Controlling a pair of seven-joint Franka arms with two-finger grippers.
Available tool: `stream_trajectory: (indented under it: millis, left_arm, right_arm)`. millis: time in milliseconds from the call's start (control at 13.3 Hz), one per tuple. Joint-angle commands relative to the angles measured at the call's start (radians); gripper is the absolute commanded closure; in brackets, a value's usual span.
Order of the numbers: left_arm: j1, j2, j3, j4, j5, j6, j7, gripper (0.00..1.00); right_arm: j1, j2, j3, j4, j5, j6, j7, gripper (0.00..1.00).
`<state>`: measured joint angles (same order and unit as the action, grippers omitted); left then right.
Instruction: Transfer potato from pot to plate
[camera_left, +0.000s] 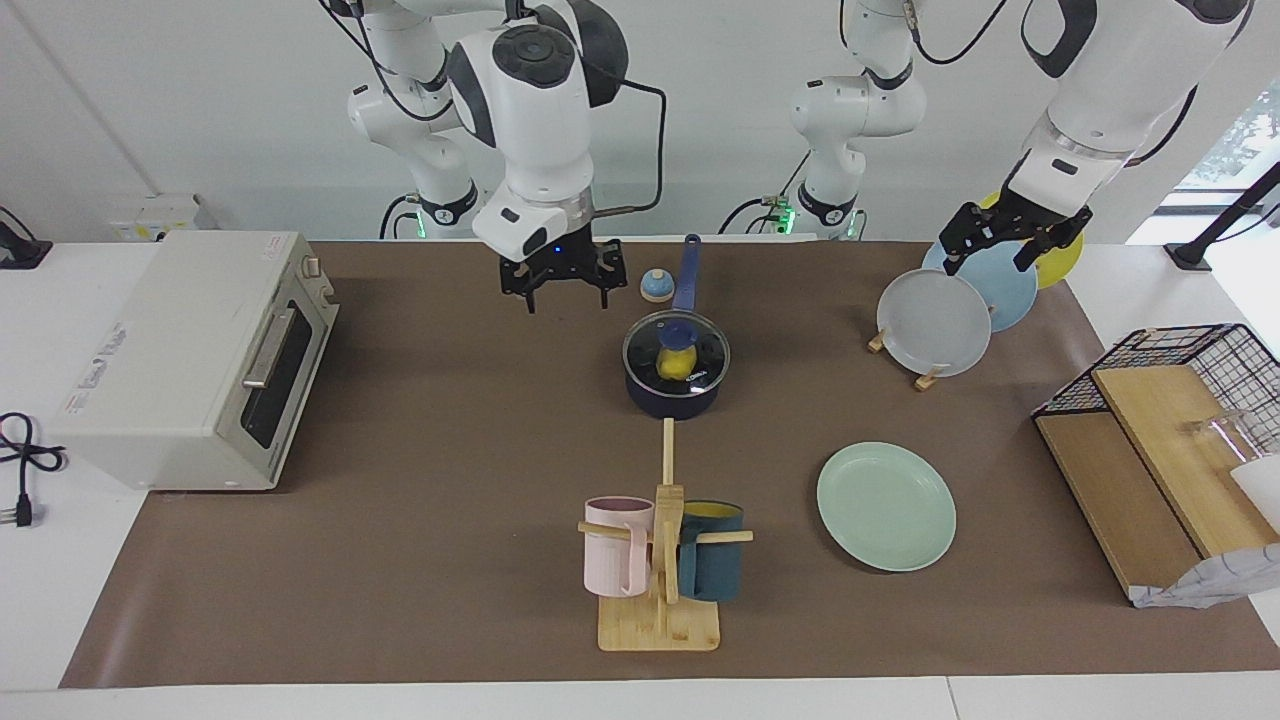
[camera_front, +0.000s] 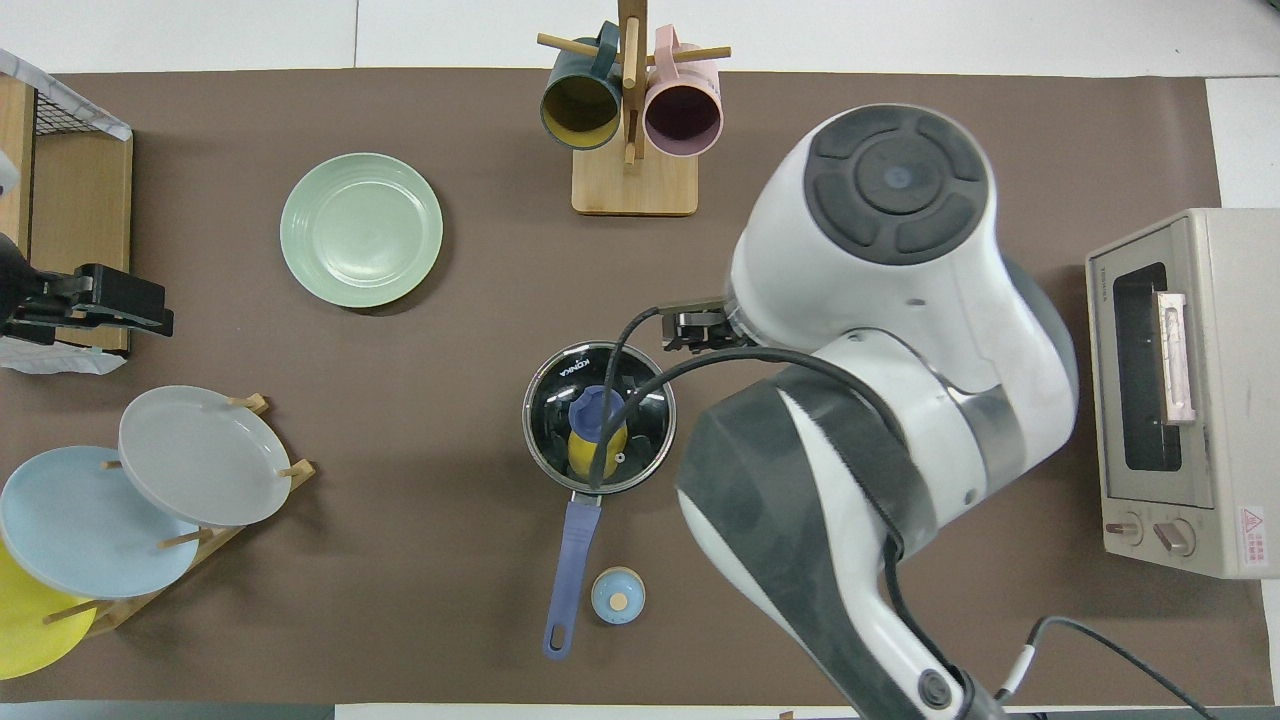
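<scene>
One glass lid (camera_left: 676, 347) covers the pot (camera_left: 675, 392) with the potato (camera_left: 675, 362) inside, just beside the raised right gripper (camera_left: 556, 283), fingers apart; grabbing its knob off-centre could drag everything, while left gripper (camera_left: 1010, 232) waits, spread, near the plate rack (camera_left: 930, 377).
</scene>
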<state>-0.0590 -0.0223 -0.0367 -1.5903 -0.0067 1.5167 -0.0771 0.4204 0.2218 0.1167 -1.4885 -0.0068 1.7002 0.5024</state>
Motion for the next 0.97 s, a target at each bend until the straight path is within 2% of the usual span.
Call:
stream_trajectory:
  millis: [0,150,450,900]
  left_arm:
    - [0.01,-0.027,-0.005,-0.027,0.016,-0.001,0.005,0.0]
    - [0.01,-0.027,-0.005,-0.027,0.016,-0.001,0.005,0.0]
    - [0.01,-0.027,-0.005,-0.027,0.016,-0.001,0.005,0.0]
    - [0.01,-0.027,-0.006,-0.027,0.016,-0.001,0.005,0.0]
  right_arm:
    - [0.07,0.054,-0.002,0.045,-0.015,0.088,0.109,0.0]
    - [0.08,0.054,0.0,-0.012,-0.013,0.176,0.12,0.0]
    - [0.147,0.108,0.0,-0.039,-0.051,0.266,0.137,0.0]
    - [0.213,0.114,0.0,-0.153,-0.116,0.331,0.154,0.0]
